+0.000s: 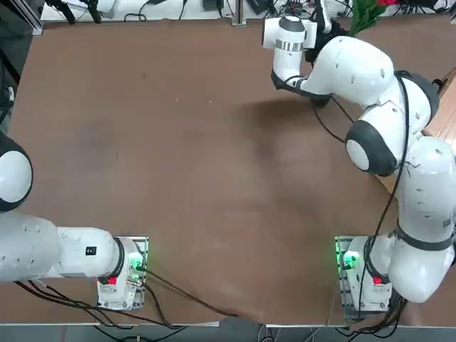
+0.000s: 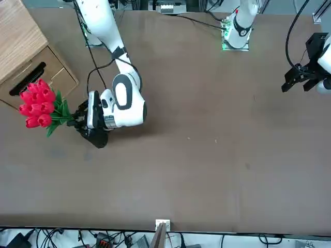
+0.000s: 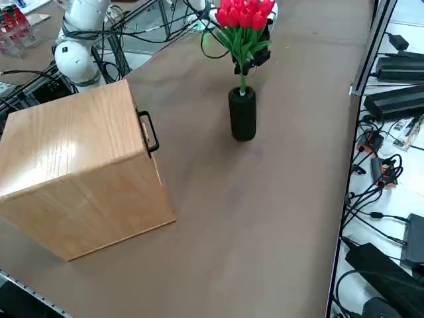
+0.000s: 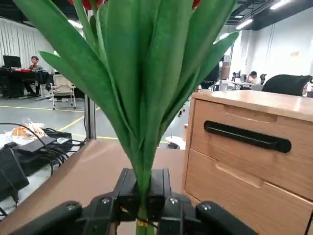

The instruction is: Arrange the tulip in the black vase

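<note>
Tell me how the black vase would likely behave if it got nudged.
The black vase would probably tip rather than slide far, being slim and upright on a narrow base. The tulips, wide blooms high above its mouth, may make it top-heavy, though the right gripper, shut on their stems, might steady them. Once over, its round sides could let it roll.

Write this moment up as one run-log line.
right gripper: shut on tulip stem | tulip: upright, blooms up | black vase: on table, stem's lower end at its mouth | wooden drawer cabinet: nearby
</note>
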Controlling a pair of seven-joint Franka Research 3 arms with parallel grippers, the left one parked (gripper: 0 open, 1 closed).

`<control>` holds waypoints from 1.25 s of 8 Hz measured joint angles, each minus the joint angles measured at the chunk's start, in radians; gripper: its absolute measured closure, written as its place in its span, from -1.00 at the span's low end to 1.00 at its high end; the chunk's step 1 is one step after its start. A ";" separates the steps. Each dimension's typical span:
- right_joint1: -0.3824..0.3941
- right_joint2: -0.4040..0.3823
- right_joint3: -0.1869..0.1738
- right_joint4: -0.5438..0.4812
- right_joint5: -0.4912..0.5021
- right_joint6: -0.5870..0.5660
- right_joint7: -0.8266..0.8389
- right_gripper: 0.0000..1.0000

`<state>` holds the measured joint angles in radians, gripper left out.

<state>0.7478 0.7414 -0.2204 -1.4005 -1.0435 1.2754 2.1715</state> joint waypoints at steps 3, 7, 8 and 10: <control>0.000 0.039 0.002 0.000 0.007 0.023 0.013 0.80; 0.001 0.083 0.007 0.000 0.007 0.050 0.021 0.79; 0.002 0.084 0.009 0.000 0.007 0.052 0.021 0.74; 0.005 0.084 0.017 0.001 0.007 0.054 0.022 0.08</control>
<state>0.7527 0.8251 -0.2037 -1.3995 -1.0364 1.3292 2.1935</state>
